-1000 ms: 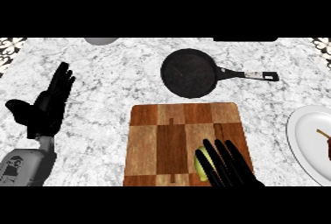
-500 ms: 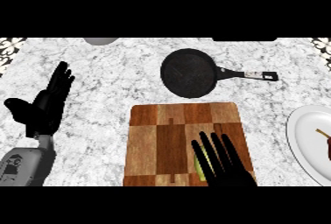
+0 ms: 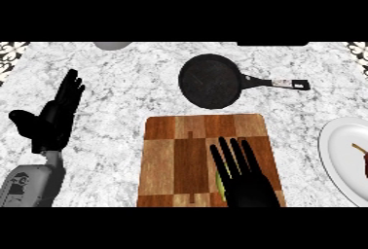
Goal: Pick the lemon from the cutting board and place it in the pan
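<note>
The lemon [image 3: 220, 185] shows only as a thin yellow-green sliver on the wooden cutting board [image 3: 176, 155], near its front edge. My right hand [image 3: 244, 177] lies over it with straight fingers pointing away from me, hiding most of the fruit. The black pan [image 3: 210, 80] sits on the counter beyond the board, its handle pointing right. My left hand [image 3: 52, 119] rests open at the left, fingers up, well apart from the board.
A white plate [image 3: 338, 155] with a dark reddish item on it sits at the right edge. A grey rounded object [image 3: 112, 45] peeks in at the back. Marble counter lies bare between the left hand and the board.
My right hand has slid forward over the board, covering more of the lemon. The left hand has stayed where it was.
</note>
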{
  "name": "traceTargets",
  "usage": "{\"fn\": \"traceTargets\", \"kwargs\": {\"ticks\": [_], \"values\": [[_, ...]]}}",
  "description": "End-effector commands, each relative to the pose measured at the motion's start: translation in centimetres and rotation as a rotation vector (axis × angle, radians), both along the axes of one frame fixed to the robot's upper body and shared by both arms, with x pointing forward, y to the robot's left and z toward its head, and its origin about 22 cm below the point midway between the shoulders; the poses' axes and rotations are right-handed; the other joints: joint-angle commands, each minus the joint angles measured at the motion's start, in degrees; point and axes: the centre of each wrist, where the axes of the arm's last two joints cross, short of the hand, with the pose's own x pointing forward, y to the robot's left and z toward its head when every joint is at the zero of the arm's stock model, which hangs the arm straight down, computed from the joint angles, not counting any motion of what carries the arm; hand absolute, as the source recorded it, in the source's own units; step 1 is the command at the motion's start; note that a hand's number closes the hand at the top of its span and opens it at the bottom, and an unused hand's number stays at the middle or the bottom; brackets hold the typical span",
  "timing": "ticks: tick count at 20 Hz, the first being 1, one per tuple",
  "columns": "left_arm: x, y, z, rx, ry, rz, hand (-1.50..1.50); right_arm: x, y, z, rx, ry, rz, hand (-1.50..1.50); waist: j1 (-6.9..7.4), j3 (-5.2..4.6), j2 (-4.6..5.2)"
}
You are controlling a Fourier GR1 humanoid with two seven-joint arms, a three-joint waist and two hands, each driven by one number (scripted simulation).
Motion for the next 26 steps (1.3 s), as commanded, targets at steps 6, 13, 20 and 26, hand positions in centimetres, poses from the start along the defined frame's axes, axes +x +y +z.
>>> {"fn": "traceTargets", "kwargs": {"ticks": [6,13,20,26], "values": [[-0.9,0.4,0.3,-0.004,0.001,0.007,0.00,2.3,0.9,-2.0,-0.071,0.032,-0.026,-1.50,0.11,0.01,-0.03],[-0.3,0.5,-0.7,0.008,0.004,0.010,0.00,2.7,1.2,-2.4,-0.071,0.077,-0.043,-1.50,-0.03,0.00,-0.02],[-0.9,-0.9,-1.0,0.004,-0.012,-0.011,0.00,3.3,-0.1,-6.8,-0.140,0.087,0.122,1.50,0.26,0.03,0.00],[0.7,-1.0,1.6,-0.002,0.002,-0.001,0.00,3.4,-0.9,-4.0,-0.109,0.083,0.108,1.50,-0.10,0.01,-0.03]]}}
